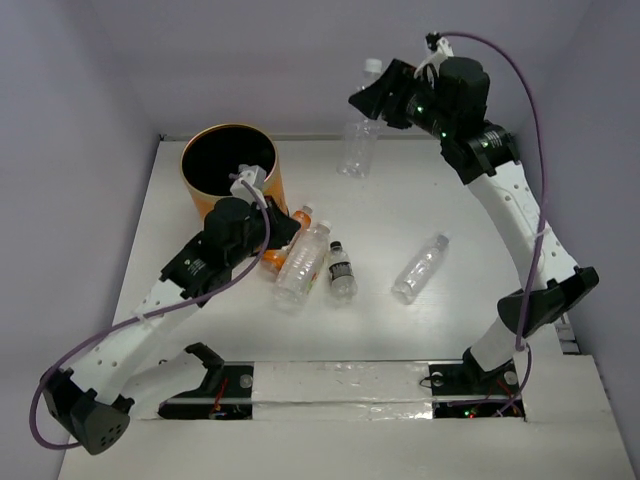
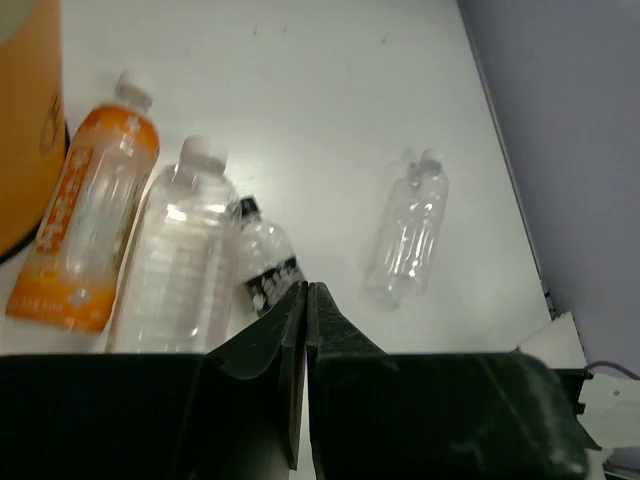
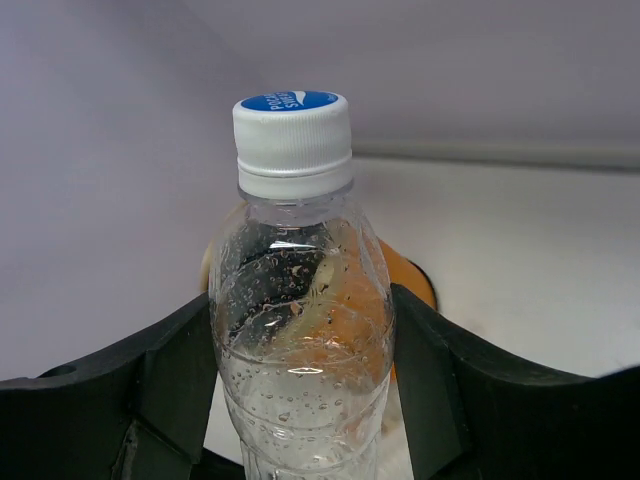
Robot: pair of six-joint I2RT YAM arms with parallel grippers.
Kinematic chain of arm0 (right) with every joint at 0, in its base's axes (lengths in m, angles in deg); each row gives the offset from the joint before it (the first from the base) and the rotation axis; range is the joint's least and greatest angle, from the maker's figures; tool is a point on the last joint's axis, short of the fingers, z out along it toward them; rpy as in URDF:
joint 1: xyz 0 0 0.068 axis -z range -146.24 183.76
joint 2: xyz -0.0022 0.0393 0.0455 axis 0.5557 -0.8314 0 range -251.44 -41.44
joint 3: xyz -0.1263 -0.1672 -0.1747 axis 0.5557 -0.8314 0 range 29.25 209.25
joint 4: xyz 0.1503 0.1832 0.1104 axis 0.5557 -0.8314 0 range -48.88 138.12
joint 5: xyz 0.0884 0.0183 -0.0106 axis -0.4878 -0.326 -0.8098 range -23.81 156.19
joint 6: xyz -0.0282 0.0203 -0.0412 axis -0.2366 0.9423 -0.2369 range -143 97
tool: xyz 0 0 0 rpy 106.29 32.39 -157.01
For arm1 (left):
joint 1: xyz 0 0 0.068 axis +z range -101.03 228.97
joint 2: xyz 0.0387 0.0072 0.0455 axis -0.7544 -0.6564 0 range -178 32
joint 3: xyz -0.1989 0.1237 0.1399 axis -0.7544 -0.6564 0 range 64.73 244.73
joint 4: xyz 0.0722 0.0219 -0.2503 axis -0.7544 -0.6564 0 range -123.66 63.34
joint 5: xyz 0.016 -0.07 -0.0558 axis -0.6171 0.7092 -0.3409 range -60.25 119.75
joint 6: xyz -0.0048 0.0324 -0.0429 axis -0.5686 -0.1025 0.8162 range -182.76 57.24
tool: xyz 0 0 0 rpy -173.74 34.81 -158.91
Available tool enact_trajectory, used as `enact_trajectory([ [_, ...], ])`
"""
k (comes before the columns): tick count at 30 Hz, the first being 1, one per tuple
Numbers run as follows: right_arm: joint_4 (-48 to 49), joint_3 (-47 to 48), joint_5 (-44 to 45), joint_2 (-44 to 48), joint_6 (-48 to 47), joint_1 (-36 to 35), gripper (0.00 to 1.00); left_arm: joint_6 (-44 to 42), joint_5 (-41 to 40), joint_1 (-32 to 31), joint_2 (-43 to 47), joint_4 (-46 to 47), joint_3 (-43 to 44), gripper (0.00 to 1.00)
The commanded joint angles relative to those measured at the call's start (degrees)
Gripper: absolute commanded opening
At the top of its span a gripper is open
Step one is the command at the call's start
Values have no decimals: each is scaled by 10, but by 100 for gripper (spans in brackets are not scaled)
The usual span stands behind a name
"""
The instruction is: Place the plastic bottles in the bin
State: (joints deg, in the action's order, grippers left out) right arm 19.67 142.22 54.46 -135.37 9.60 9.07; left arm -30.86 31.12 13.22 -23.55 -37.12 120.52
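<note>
The right gripper (image 1: pixel 380 100) is closed around a clear plastic bottle with a white cap (image 3: pixel 298 290). It holds the bottle up in the air, off to the right of the round orange bin with a black inside (image 1: pixel 282 178). Its two black fingers (image 3: pixel 175 370) press on the bottle's sides just under the shoulder, and the cap pokes up above them. The bottle looks almost empty, with only little drops inside, so it is probably very light. Its thin walls would likely squash under a hard squeeze, and the smooth plastic could slip. A soft hold near the stiff neck or on the ribbed middle seems best. The left gripper (image 2: pixel 305 320) is shut tight with nothing in it, close beside the bin. Four more bottles lie on their sides on the white table (image 1: pixel 460 200). An orange bottle (image 2: pixel 90 230) lies nearest the bin. A big clear ribbed bottle (image 2: pixel 175 270) lies right beside it, then a small bottle with a dark label (image 2: pixel 268 272). Another clear bottle (image 2: pixel 408 235) lies well apart, further right of the bin. They can roll, so grabbing across the middle is likely safest.
</note>
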Motion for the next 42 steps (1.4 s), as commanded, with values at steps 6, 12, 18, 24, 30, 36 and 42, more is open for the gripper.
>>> enact_trajectory([
  [6,239,124,27,-110,126,-89,55,71,-24,-49,98,-97,-55,0],
  [12,270,319,93,-254,139,-151,55,78,-21,-61,151,-170,-93,0],
  [18,304,348,170,-338,93,-183,55,81,-15,-61,215,-234,-116,11],
  [24,287,364,193,-374,48,-213,67,68,32,-61,223,-230,-131,29],
  [30,260,346,216,-355,8,-213,87,33,27,-61,183,-216,-106,50],
  [36,235,330,203,-342,-12,-213,94,23,49,-61,139,-174,-104,64],
  [42,237,233,224,-235,-33,-213,46,6,79,-61,50,-152,-75,70],
])
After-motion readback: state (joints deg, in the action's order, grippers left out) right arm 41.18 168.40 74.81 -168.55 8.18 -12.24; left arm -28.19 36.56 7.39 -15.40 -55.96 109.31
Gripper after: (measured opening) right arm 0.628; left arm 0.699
